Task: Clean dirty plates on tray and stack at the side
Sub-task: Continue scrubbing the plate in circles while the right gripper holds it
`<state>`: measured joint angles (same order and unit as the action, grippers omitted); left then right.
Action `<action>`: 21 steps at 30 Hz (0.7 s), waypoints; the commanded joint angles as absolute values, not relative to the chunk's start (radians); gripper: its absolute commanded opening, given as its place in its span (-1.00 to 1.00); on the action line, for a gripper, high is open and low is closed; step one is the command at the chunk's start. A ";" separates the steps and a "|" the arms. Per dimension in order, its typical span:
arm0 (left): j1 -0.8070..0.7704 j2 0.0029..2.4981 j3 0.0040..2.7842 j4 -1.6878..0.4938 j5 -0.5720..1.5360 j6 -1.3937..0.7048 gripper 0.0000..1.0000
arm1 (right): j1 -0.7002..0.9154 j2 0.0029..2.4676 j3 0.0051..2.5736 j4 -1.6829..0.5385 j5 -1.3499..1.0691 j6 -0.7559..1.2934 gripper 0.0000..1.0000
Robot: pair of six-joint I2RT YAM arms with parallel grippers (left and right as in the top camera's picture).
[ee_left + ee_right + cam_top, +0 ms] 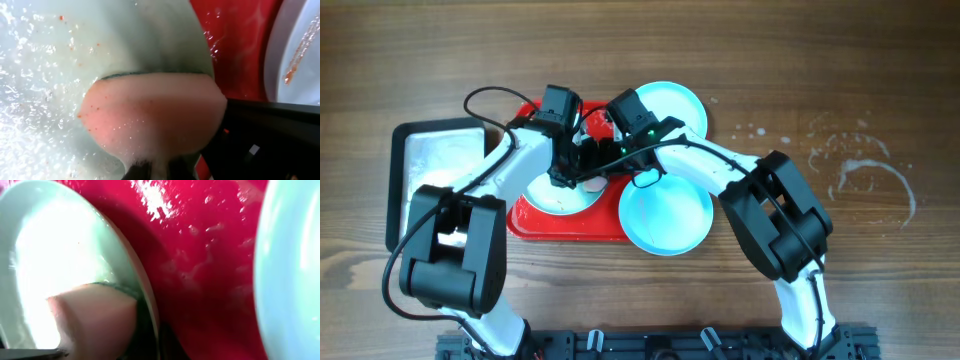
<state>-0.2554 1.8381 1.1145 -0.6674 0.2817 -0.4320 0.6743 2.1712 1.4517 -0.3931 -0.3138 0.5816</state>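
So the left gripper [563, 178] is pressing a pinkish sponge [155, 115] with a green scrub side onto one of the plates [555, 195], and its fingers are clamping that sponge. The plate is sitting on the left half of the red tray [570, 228] and it's looking all foamy and speckled up close. The right gripper [605, 164] is crowding in just beside the left one with its fingers together. That same plate's rim is running right up to them, but I honestly can't tell if they're pinching it. A second plate [672, 105] is lying at the tray's far right corner and a third plate [665, 215] at the near right, both hanging over the edge. A black-rimmed metal tray [420, 150] is sitting just left of the red one, and white suds are drying on the wooden table [860, 80] off to the right.
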 commanded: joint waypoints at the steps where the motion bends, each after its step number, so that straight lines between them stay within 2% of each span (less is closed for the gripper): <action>1: -0.309 1.863 1.096 -0.831 0.307 -0.397 -0.92 | 0.702 2.204 1.445 -0.386 -0.301 0.602 -0.91; 5: -0.244 1.863 1.096 -0.975 0.170 -0.400 -0.92 | 0.702 2.204 1.445 -0.384 -0.308 0.602 -0.91; 10: -0.150 1.863 1.096 -0.993 0.004 -0.417 -0.92 | 0.702 2.204 1.445 -0.386 -0.308 0.602 -0.91; 15: -0.083 1.863 1.096 -0.915 -0.234 -0.484 -0.92 | 0.702 2.204 1.445 -0.386 -0.308 0.602 -0.91; 21: -0.079 1.863 1.096 -0.709 -0.224 -0.483 -0.92 | 0.702 2.204 1.445 -0.389 -0.308 0.601 -0.91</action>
